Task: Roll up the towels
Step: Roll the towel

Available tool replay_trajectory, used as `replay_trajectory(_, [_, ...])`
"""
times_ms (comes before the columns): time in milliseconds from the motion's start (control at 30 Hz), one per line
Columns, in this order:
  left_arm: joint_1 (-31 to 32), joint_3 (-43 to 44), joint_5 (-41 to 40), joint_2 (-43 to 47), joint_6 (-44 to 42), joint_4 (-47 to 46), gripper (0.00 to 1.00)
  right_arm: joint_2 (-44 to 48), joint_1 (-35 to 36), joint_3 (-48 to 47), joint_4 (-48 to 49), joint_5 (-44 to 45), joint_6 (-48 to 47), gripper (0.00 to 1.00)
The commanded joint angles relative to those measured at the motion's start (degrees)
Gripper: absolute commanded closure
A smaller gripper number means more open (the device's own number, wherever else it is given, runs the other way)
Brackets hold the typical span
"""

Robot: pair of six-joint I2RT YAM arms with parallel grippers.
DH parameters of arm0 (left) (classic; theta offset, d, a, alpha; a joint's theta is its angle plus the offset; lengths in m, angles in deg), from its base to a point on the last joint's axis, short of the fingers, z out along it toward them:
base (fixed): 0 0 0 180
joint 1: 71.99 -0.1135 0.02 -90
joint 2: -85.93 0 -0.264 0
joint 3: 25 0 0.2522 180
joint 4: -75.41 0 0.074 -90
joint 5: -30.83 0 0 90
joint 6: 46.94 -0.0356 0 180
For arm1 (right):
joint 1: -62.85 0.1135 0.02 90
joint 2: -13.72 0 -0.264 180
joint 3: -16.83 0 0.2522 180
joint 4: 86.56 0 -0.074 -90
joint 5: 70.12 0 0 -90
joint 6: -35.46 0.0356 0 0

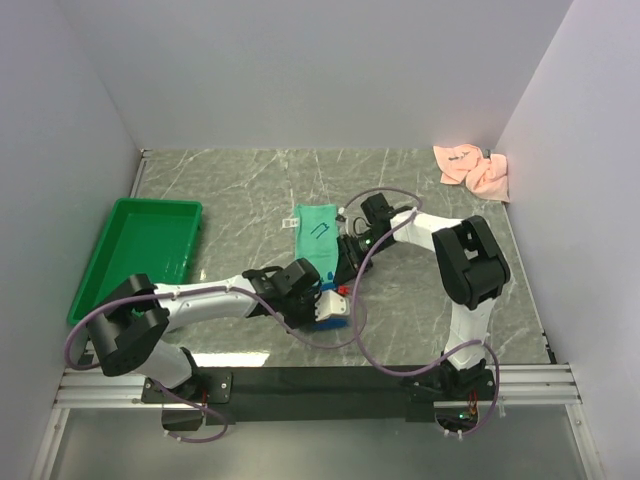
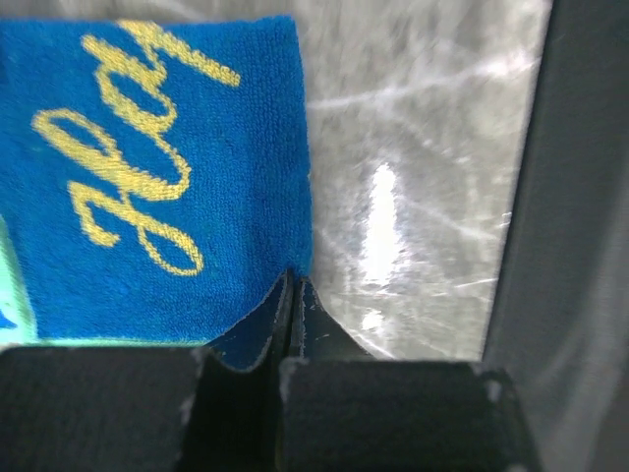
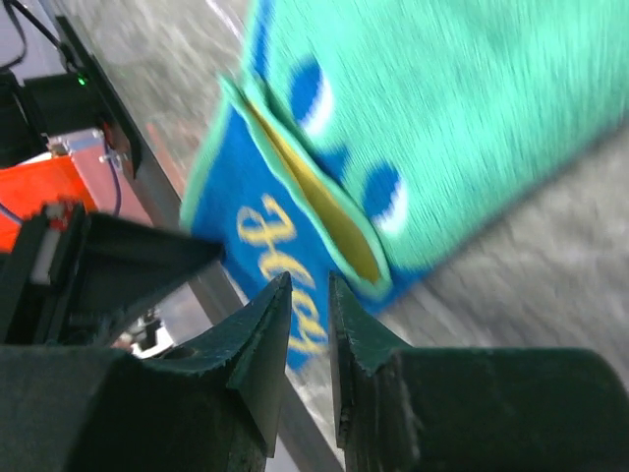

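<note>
We find open marble tabletop (image 1: 240,190) across the upper middle of the frame, green tray (image 1: 140,245) walling off the left, crumpled pink towel (image 1: 474,170) filling our upper right corner, left arm (image 1: 210,293), right arm (image 1: 470,260) and teal towel (image 1: 318,225) crowding the centre

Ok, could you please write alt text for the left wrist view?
The left pincer is shut on a corner of a blue towel with yellow script lettering, which lies on a grey marbled table.

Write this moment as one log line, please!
left gripper shut on teal towel corner | right gripper slightly open by its folded edge | pink towel crumpled, back right
</note>
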Motion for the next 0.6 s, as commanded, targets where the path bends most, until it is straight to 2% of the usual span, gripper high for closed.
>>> replay_trajectory(0, [-1.05, 4.24, 8.52, 2.18, 1.36, 3.50, 0.99, -0.12, 1.58, -3.33, 2.20, -0.17, 0.93, 0.71])
replay_trajectory(333, [-10.09, 9.16, 15.30, -0.72, 1.53, 7.28, 1.00, -5.23, 4.84, -1.92, 2.47, 0.97, -0.38, 0.73])
replay_trajectory(567, [-14.14, 11.80, 16.01, -4.15, 3.20, 4.91, 0.99, -7.08, 4.66, -2.97, 0.71, -0.17, -1.97, 0.73])
